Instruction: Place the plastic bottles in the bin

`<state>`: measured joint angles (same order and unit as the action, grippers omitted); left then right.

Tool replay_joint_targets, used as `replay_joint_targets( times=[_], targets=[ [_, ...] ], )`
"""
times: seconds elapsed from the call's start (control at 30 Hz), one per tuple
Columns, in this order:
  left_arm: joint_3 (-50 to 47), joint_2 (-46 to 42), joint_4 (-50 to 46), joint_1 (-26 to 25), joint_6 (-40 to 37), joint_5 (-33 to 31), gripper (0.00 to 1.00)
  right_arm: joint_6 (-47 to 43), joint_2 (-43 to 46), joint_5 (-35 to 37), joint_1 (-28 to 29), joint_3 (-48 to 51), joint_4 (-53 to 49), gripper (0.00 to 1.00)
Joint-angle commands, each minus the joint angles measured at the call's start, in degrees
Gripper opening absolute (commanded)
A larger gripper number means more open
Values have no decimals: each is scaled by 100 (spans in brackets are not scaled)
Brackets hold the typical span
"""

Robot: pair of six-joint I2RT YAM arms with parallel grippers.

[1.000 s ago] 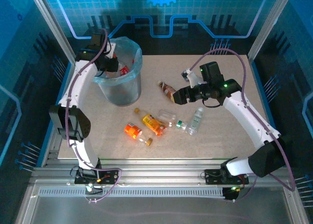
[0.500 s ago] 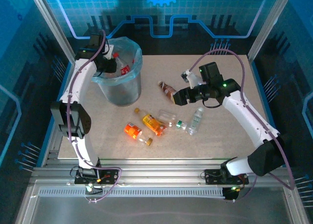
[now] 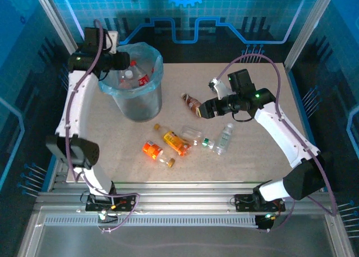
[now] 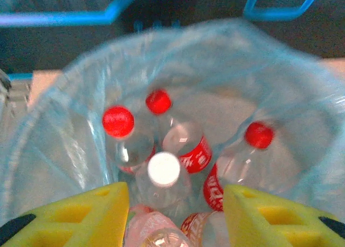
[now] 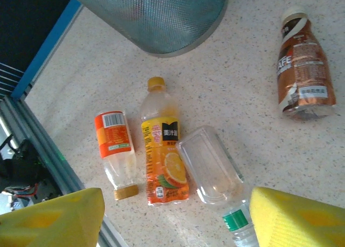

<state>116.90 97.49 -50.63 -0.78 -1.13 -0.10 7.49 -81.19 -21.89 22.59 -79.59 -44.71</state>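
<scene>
Loose plastic bottles (image 3: 175, 142) lay on the table (image 3: 241, 167) at the bin's (image 3: 140, 105) five o'clock. The clear bottle (image 5: 210, 171) — long axis eleven-to-five — sat at about six o'clock from the right gripper (image 5: 172, 220), the nearer arm, fingers wide and empty. The left gripper (image 4: 175, 204) hung over the bin, fingers apart, holding nothing.

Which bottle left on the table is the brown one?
The coffee bottle with a brown label and pale cap, lying alone to the right of the bin. The other bottles cluster nearer the arms, orange-labelled or clear.

Blue-tinted even light, left-wrist blur
</scene>
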Motion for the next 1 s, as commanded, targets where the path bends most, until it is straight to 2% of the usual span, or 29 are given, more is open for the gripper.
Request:
replay_joint_targets(
  times=[0.0,0.13,0.3,0.47,0.57,0.77,0.97],
  targets=[
    [-291,-855,567,-68,239,310,51,-9,9,387,303,-115,-196,72],
    [-1275,-1767,1157,-327,332,565,52,-3,-145,942,836,-142,-196,70],
    [-2866,-3034,1819,-775,172,1278,59,135,-556,1362,1574,-91,-92,60],
    [-4295,-4097,2224,-854,155,1791,65,306,-1110,1747,2164,-65,32,61],
    [-4950,-4510,2304,-851,253,1860,67,341,-1484,1936,2421,-132,58,62],
    [-5454,-4881,2189,-854,420,1729,68,316,-2190,2205,2722,-426,-105,64],
    [-5370,-4860,2029,-858,363,1492,68,245,-2847,2189,2819,-769,-304,62]
  ],
)
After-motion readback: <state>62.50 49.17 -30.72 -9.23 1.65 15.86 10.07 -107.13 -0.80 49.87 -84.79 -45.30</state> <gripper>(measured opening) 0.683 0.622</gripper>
